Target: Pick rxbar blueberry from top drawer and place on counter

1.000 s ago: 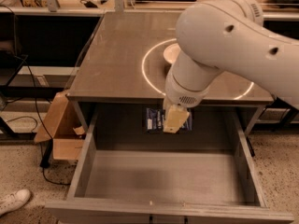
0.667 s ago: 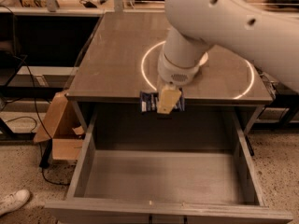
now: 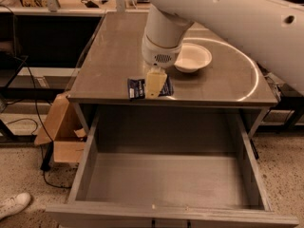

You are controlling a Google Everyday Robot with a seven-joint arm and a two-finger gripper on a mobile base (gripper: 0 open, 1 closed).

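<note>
Warm, dim light falls from above. The counter [image 3: 109, 65] glares palely around the bowl [image 3: 192, 57]; the drawer [image 3: 166, 175] below it lies in soft shadow. The gripper [image 3: 155, 82], at the counter's front edge, clamps the bar [image 3: 137, 88] over a small shadow.

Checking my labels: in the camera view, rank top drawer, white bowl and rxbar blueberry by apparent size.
1. top drawer
2. white bowl
3. rxbar blueberry, held by the gripper at the counter's front edge.
Drawer is nearest; order holds anyway.

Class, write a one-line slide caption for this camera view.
Claw holds the rxbar blueberry at the counter edge, above the open top drawer.
</note>
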